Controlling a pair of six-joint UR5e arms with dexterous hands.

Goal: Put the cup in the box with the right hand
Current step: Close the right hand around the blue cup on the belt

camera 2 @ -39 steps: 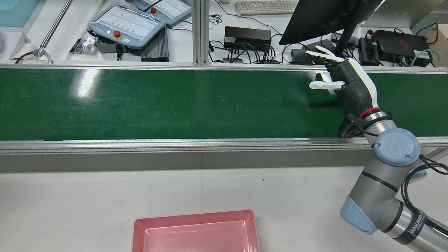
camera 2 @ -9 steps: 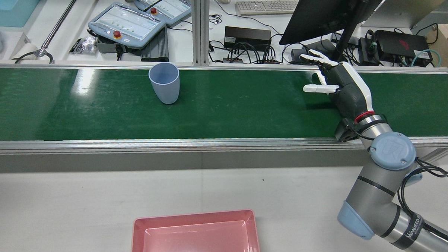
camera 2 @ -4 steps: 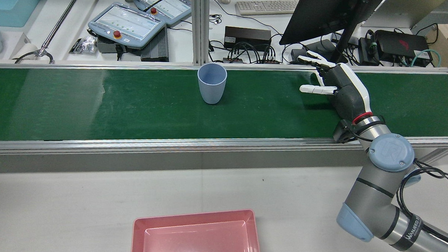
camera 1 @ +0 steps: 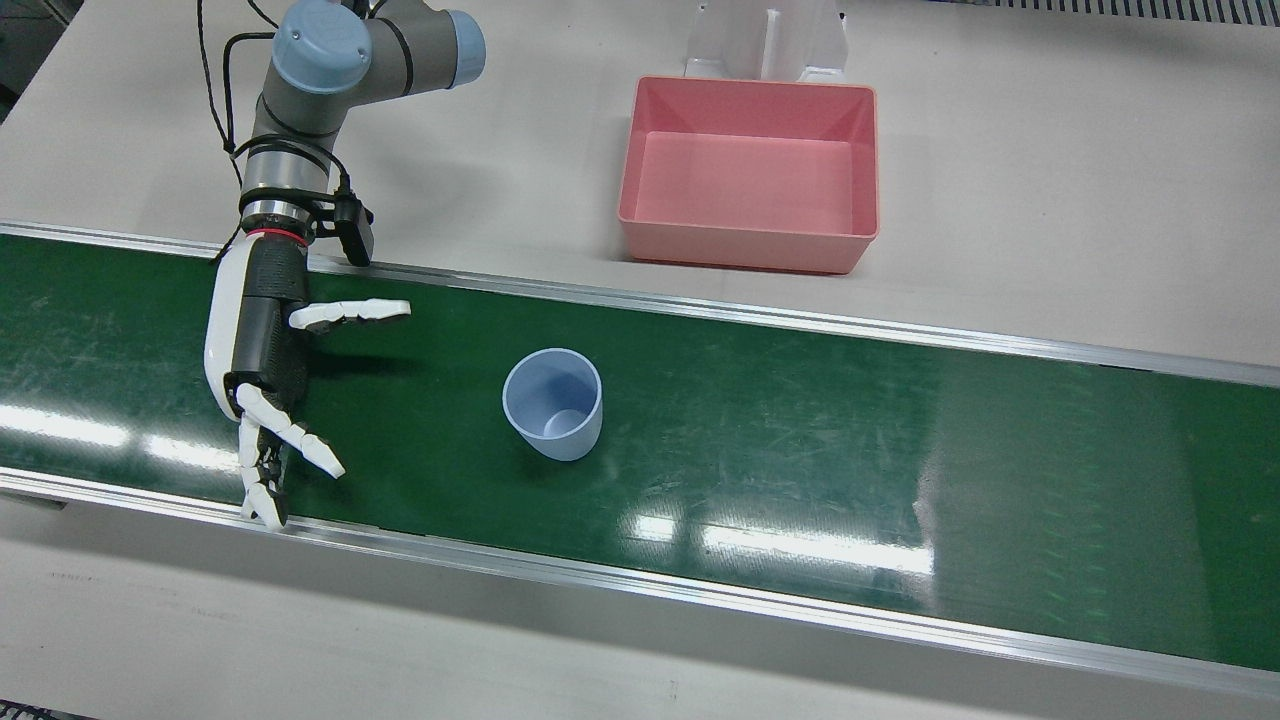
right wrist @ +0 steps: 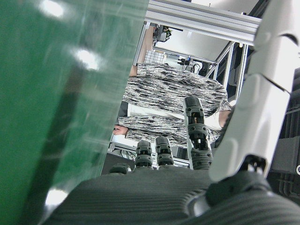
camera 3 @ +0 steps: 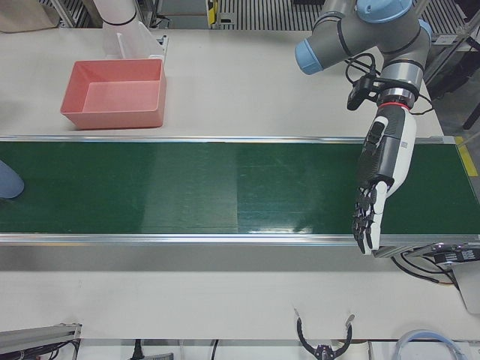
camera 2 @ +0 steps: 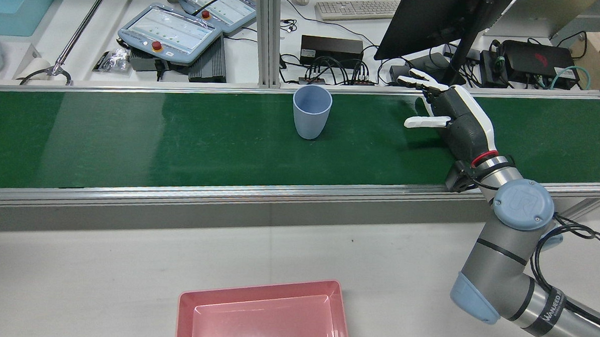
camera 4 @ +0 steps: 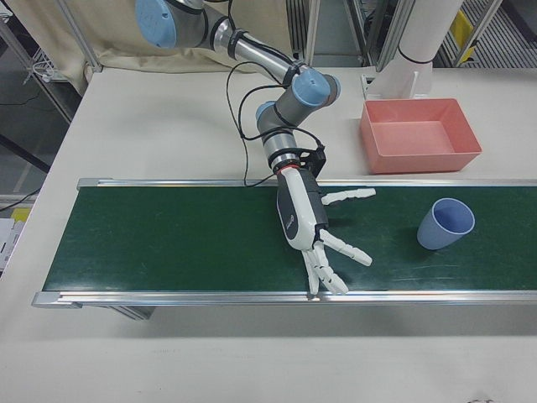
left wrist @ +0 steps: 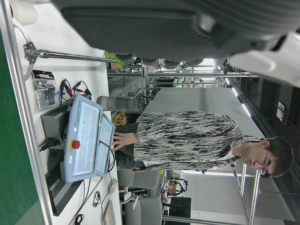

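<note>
Right, hidden bits first, reading the front view from its left. The right hand [camera 1: 255, 350] shows in full there, but its own camera is partly blocked by its dark palm and pale fingers [right wrist: 262, 93]; a broad stretch of green belt and a person in a patterned top behind the station get through. The cup [camera 1: 552, 405] is whole in the front, rear and right-front views, yet in the left-front view it is just a blue sliver cut by that view's left edge. The pink box [camera 1: 748, 250] is complete from the front, while the rear view chops it off at the bottom edge. The left hand [camera 3: 379, 180] turns up only in the left-front view and as a dark blur across the top of its own camera.

Count them: one cup, one box, two hands, two teach pendants [camera 2: 170, 33] on the far desk.

The right hand hovers low over the conveyor belt [camera 1: 800, 420], fingers spread wide, thumb out toward the cup, holding nothing. The cup stands upright on the belt, mouth up, well apart from that hand. The box sits on the pale tabletop beyond the belt, nothing visible inside. Farther along, the left hand hangs over the belt, fingers straight and apart, gripping nothing.
</note>
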